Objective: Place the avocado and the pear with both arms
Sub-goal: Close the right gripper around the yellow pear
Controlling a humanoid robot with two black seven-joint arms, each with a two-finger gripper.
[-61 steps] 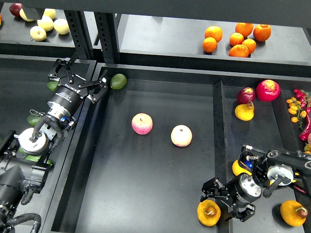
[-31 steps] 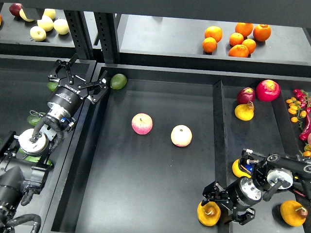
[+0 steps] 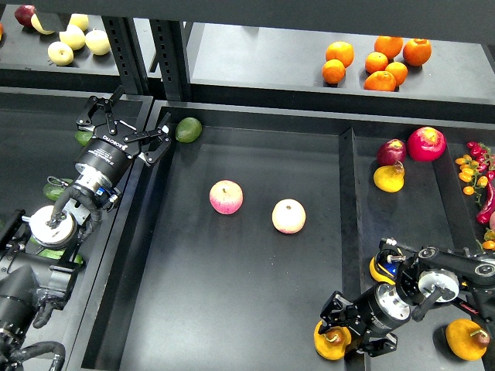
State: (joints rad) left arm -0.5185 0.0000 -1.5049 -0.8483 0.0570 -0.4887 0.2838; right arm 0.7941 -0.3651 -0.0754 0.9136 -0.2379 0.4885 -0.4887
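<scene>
The avocado (image 3: 188, 129), a green oval, lies in the back-left corner of the centre bin (image 3: 232, 309). My left gripper (image 3: 126, 125) is open and empty just left of it, over the bin's left wall. The pear (image 3: 330, 342), orange-yellow with a brown stem dimple, is at the front right of the centre bin, next to the divider (image 3: 348, 201). My right gripper (image 3: 349, 328) reaches in from the right and is closed around the pear, with one finger over its top edge and one to its right. The gripper partly hides the pear.
Two pink-and-yellow apples (image 3: 226, 197) (image 3: 288, 216) lie mid-bin. The right bin holds more orange-yellow fruit (image 3: 467, 338) (image 3: 389, 178) and red fruit (image 3: 427, 143). Oranges (image 3: 375, 62) and pale apples (image 3: 73, 39) sit on the back shelf. More green avocados (image 3: 54, 191) lie in the left bin.
My right gripper has shifted slightly down and left. The left arm and the avocado have not moved.
</scene>
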